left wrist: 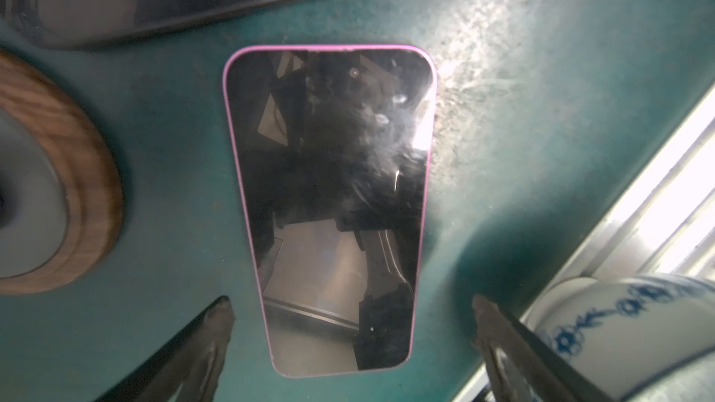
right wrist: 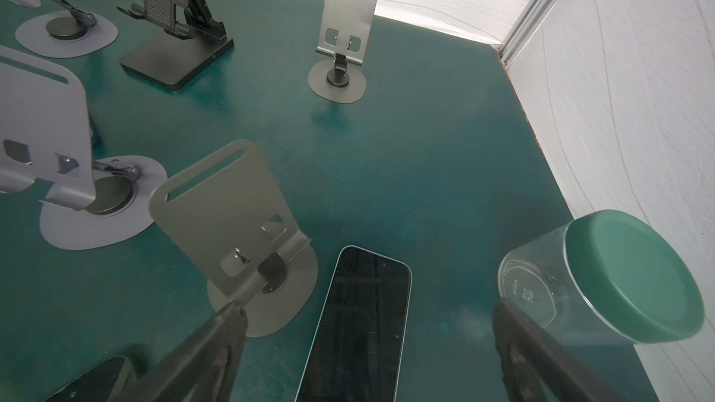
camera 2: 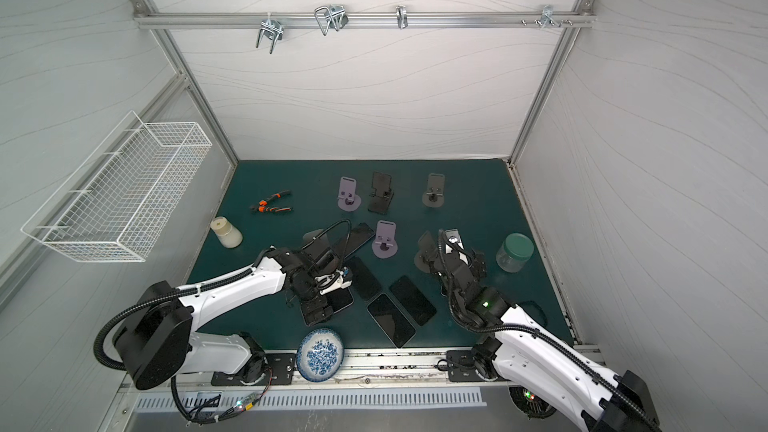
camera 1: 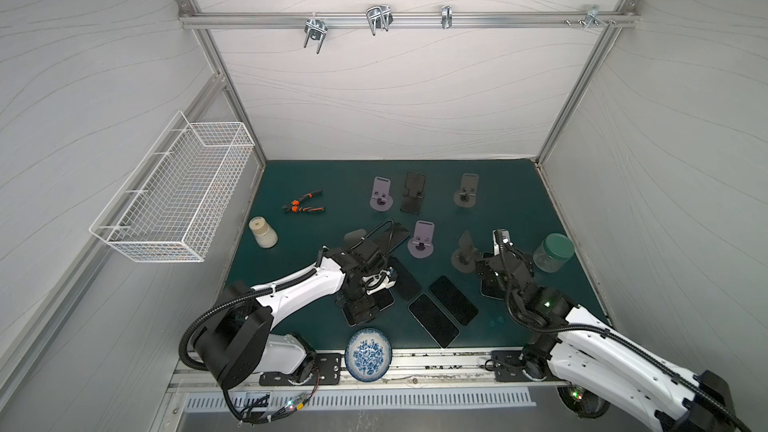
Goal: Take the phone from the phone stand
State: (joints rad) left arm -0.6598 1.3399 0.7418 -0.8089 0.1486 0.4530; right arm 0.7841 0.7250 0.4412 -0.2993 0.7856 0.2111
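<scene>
So the pink-rimmed phone [left wrist: 332,206] is off any stand and lies flat, screen up, on the green table [left wrist: 503,187], right between the tips of the left gripper [left wrist: 350,315]. Its jaws are spread wide on either side and touch nothing. Only the left wrist view gives us that pink rim, plus a wood-rimmed round base [left wrist: 89,187]; the blue-and-white bowl [left wrist: 619,303] close by shows in the top views too. In both top views the arm covers most of that phone. The right gripper [right wrist: 367,315] hangs with jaws apart too, over a pale-edged phone [right wrist: 360,322] flat on the table, between a grey stand [right wrist: 232,218] and a clear jar with a green lid [right wrist: 634,276]. The only print we can find is a little square code [right wrist: 528,295] on the jar's bottom, too small to read. The top views add what the wrists miss: orange-handled pliers [camera 1: 303,206], a cream jar [camera 1: 262,232], the wire basket [camera 1: 178,201] on the wall and three dark phones [camera 1: 432,320] lying flat.
</scene>
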